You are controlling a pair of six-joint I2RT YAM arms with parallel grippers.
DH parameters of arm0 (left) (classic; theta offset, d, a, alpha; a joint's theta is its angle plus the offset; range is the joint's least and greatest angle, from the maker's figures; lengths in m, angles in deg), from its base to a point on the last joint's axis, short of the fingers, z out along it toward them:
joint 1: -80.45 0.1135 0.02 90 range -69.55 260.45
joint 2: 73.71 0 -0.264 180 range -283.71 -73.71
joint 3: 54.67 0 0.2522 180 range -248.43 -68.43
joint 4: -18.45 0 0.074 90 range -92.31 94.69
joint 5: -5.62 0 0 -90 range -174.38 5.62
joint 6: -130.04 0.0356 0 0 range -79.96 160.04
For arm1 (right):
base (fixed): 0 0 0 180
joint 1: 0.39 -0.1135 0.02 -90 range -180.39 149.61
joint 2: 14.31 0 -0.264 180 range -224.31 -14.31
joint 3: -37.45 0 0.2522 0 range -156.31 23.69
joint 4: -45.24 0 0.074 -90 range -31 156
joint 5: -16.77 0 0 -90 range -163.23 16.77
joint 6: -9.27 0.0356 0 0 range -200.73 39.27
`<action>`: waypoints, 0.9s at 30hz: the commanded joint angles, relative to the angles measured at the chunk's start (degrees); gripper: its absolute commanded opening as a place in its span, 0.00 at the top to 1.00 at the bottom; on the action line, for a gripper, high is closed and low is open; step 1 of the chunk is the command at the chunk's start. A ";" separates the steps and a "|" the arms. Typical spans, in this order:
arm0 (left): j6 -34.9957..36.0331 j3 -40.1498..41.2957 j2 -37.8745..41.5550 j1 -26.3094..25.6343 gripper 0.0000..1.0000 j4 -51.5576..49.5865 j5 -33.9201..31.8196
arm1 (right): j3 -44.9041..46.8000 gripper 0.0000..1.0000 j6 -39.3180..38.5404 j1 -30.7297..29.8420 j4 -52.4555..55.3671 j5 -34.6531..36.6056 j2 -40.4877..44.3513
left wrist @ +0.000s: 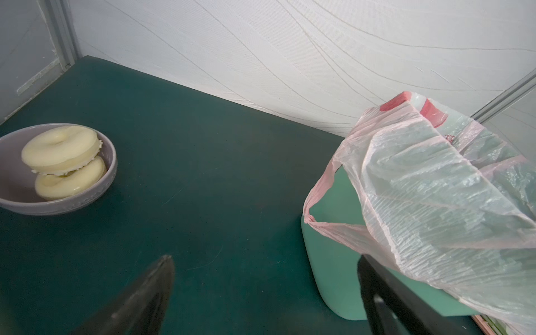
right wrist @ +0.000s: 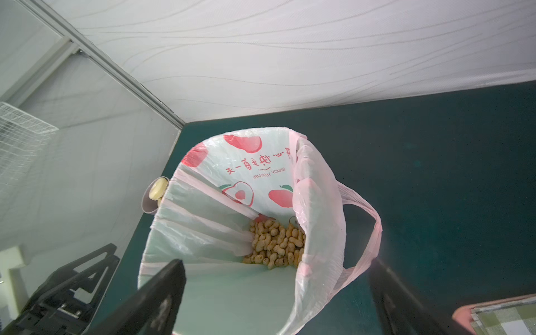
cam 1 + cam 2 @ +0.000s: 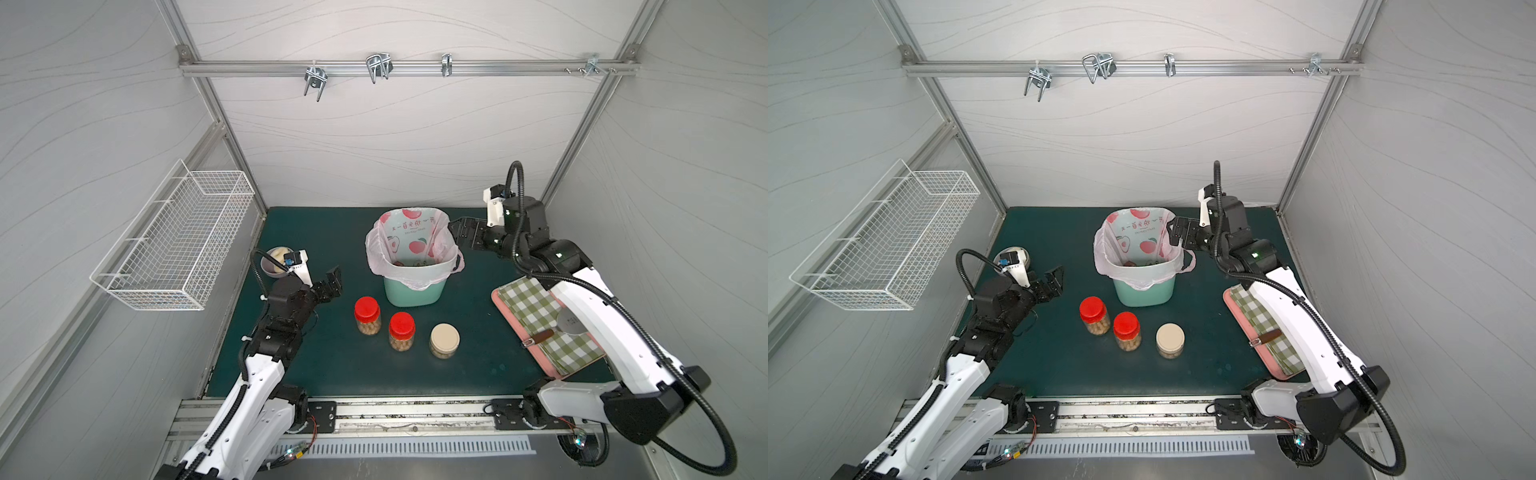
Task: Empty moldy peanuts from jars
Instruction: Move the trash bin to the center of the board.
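L pincer (image 3: 332, 286) & R pincer (image 3: 457, 235) both apart, holding nothing; R is by bin (image 3: 411, 293) rim. Moldy peanuts (image 2: 275, 245) lie in bin's bag (image 2: 255, 171). Others sit in jars (image 3: 401, 331), lidded, upright on desk (image 3: 316, 365) nr bin.

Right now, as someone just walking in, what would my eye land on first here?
Your eye goes first to the mint-green bin at the middle back of the dark green table, lined with a pink fruit-print bag, peanuts heaped at its bottom. In front stand three capped jars with nuts inside: a red-lidded jar, a second red-lidded jar and a squat beige-lidded jar. The left gripper and right gripper flank the bin, both open and empty.
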 commanded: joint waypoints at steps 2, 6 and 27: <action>-0.71 -1.55 1.21 -0.20 0.00 -2.12 -1.64 | -0.14 0.01 -2.77 0.48 0.46 0.29 3.73; -2.84 -1.90 0.67 -0.16 0.00 -4.36 -2.11 | 4.23 0.01 -4.68 0.50 -0.18 0.44 10.45; -5.18 2.59 6.65 -6.57 0.00 -9.51 0.91 | 24.53 0.15 -4.47 -0.92 11.64 -4.16 24.80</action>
